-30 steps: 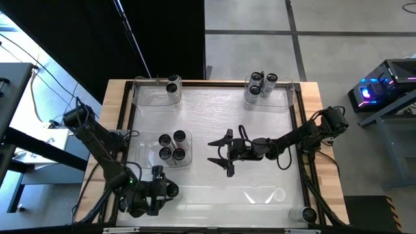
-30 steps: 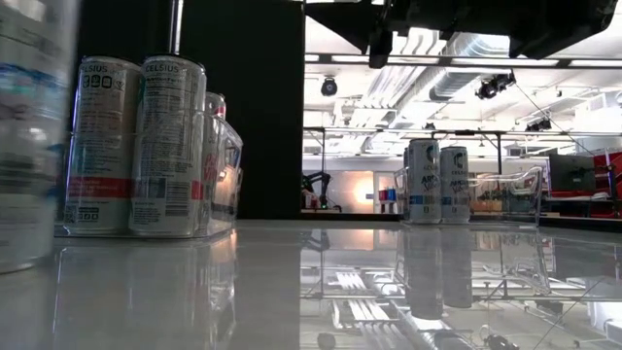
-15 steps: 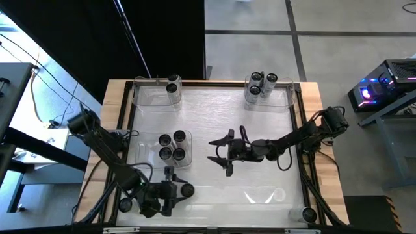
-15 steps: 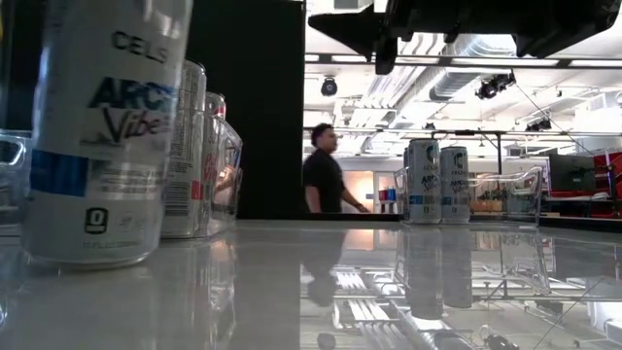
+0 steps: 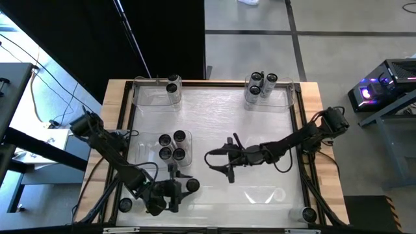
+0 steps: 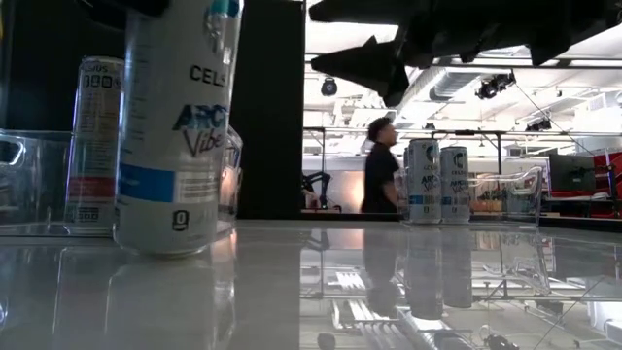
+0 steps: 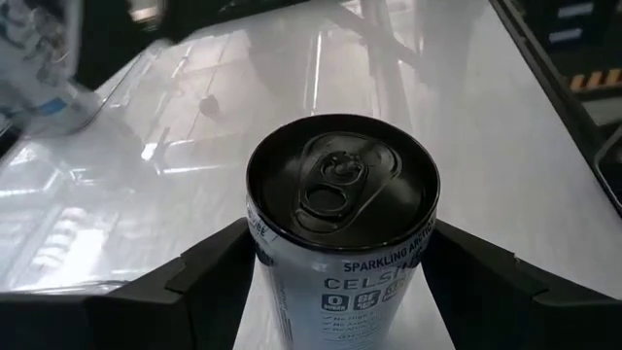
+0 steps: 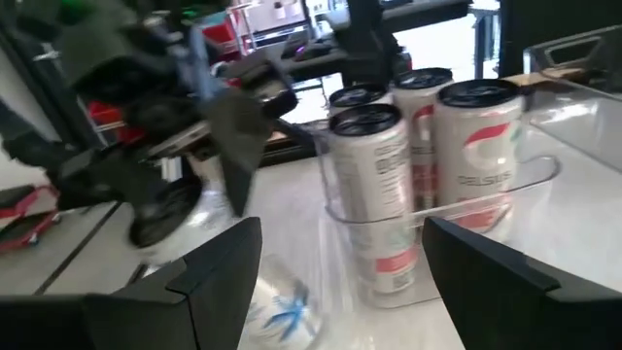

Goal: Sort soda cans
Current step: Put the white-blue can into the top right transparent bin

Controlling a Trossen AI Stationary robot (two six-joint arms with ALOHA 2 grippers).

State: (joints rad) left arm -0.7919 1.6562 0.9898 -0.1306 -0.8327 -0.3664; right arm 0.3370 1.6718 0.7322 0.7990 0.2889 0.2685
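Note:
My left gripper (image 5: 185, 188) stands near the table's near edge, left of the middle, shut on one soda can (image 7: 340, 209) with a dark top and a white-and-blue label. Over the table's middle my right gripper (image 5: 220, 168) hangs open with nothing between its fingers. It faces a clear tray (image 8: 457, 204) with several red-labelled cans (image 5: 173, 146) standing in it. At the far edge, two cans stand in the left tray and three cans (image 5: 260, 84) stand in the right tray. My left gripper pinches the can between its two fingers (image 7: 209, 267), on opposite sides of its wall (image 7: 260, 255) a little below the top rim. The fingers come slanting down from the table's near left. The can is upright; its base (image 6: 165, 248) is at the tabletop, and I cannot tell whether it touches.
One more can (image 5: 307, 213) stands at the near right corner. A dark frame (image 5: 299, 130) borders the tabletop. A person (image 6: 381, 165) walks in the room beyond the table.
My left gripper has carried the can along the near edge toward the table's right edge, rolling its wrist; the can stays upright. My right gripper has sunk a little and tipped its fingers more level.

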